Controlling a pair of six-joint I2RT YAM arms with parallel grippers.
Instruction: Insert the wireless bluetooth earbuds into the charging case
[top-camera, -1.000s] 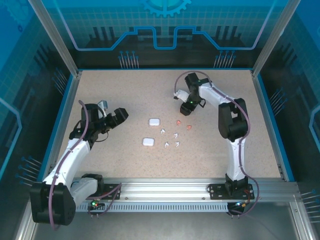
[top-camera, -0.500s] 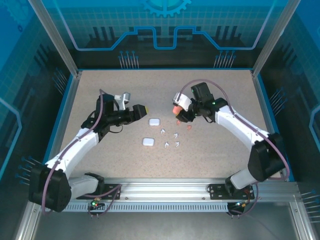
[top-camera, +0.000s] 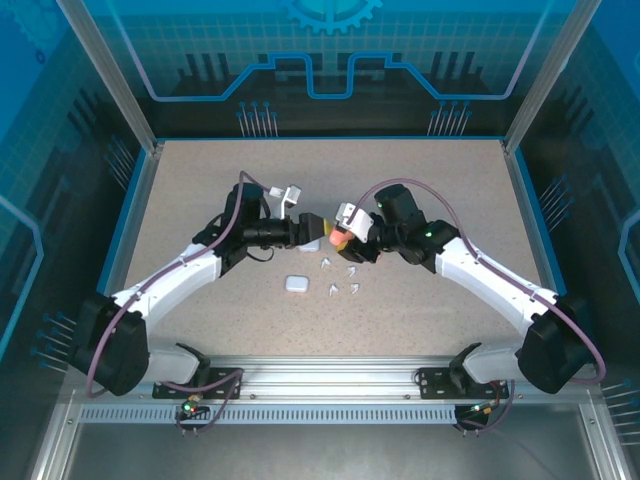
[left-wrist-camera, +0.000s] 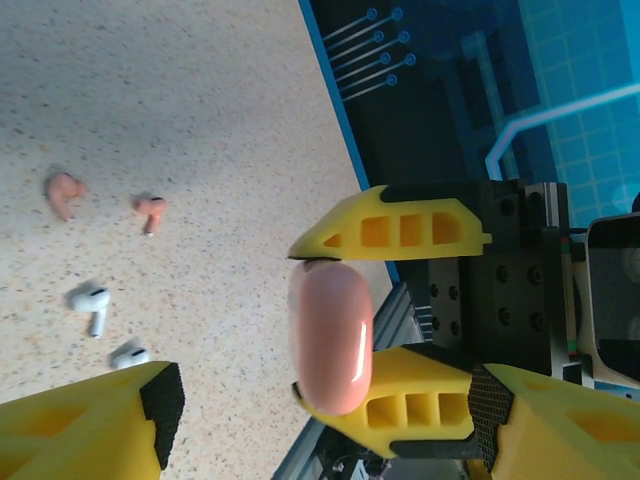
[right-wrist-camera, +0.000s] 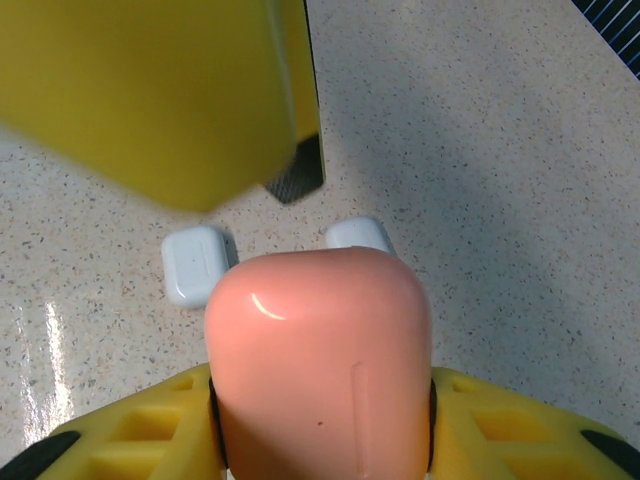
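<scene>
Closest to the bases I have a white case (top-camera: 296, 284) flat on the table (top-camera: 200, 180). Four white earbuds (top-camera: 334, 290) lie loose just to its right, none of them in a case. My left wrist view shows two pink earbuds (left-wrist-camera: 64, 192) on the table near the white ones, apart from each other. Past that, both arms meet mid-table. My right end effector (top-camera: 342, 238) is clamped on the closed pink charging case (left-wrist-camera: 330, 335), held above the table. My left end effector (top-camera: 312, 228) faces it with fingers (left-wrist-camera: 90, 425) spread wide; the case shows between them, untouched. A second white case (top-camera: 309, 244) lies just beneath.
</scene>
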